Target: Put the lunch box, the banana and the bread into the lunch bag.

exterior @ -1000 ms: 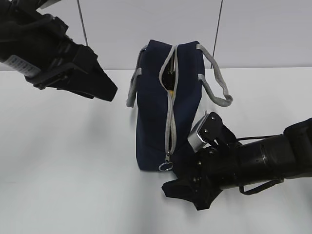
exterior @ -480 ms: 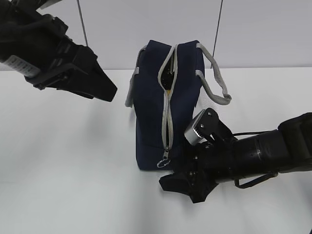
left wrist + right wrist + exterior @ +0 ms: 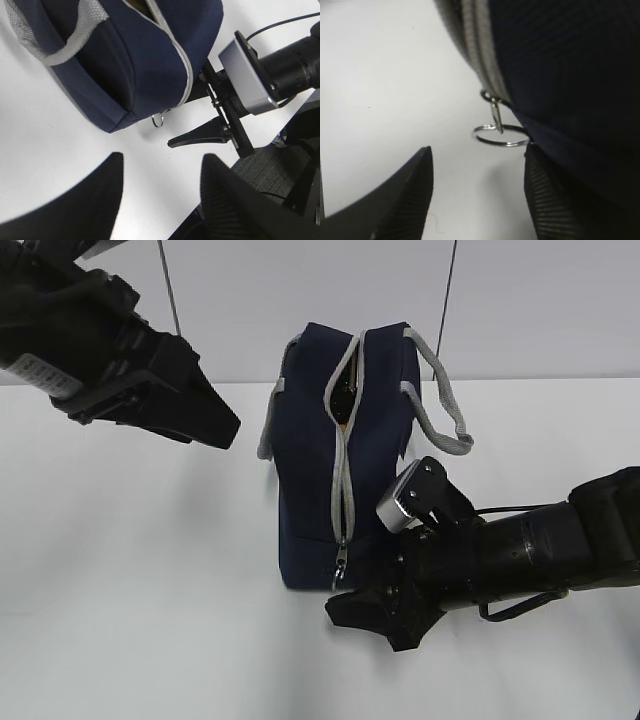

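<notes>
Lunch bag [image 3: 345, 455] upright, zip gaping (contents unclear); both grippers parted, empty.

Upright navy lunch bag [image 3: 310, 480] (zipper partly open)

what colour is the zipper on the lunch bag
Grey, against the navy lunch bag. The zipper shows best in the exterior view.

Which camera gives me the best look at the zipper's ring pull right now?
The right wrist view: the ring pull hangs large and sharp between the right gripper's open fingers, untouched. The left wrist view shows it small under the lunch bag's bottom corner. In the exterior view it looks small, just above the right gripper's fingers.
</notes>
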Robot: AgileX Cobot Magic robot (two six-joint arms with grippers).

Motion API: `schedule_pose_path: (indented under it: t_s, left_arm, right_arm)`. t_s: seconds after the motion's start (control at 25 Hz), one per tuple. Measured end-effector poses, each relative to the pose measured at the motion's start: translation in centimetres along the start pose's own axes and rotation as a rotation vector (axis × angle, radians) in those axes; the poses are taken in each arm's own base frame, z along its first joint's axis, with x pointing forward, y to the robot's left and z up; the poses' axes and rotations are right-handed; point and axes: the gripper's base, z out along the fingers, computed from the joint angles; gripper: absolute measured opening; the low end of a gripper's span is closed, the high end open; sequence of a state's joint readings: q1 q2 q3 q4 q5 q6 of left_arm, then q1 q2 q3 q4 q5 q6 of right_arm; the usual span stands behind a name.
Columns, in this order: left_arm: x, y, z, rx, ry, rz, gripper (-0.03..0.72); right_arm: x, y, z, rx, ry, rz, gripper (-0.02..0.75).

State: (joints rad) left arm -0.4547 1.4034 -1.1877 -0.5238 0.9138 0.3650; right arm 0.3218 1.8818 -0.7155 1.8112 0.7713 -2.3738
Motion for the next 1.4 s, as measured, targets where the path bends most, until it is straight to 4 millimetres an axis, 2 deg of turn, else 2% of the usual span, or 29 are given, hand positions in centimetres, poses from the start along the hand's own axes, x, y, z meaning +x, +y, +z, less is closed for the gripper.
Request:
schedule_pose_path:
  t_s: [1.08, 1.28, 1.4]
  left_arm:
    - [0.0, 0.0, 0.0, 0.002, 0.005, 0.0, 0.361]
    - [0.0, 0.0, 0.0, 0.001, 0.005, 0.001, 0.361]
    - [0.0, 0.0, 0.0, 0.0, 0.005, 0.001, 0.361]
  right_arm:
    - [-0.3, -1.0, 0.5, 0.033, 0.015, -0.014, 0.433]
    - [0.1, -1.1, 0.7, 0.03, 0.027, -0.005, 0.344]
    - [0.1, -1.1, 0.7, 0.03, 0.027, -0.005, 0.323]
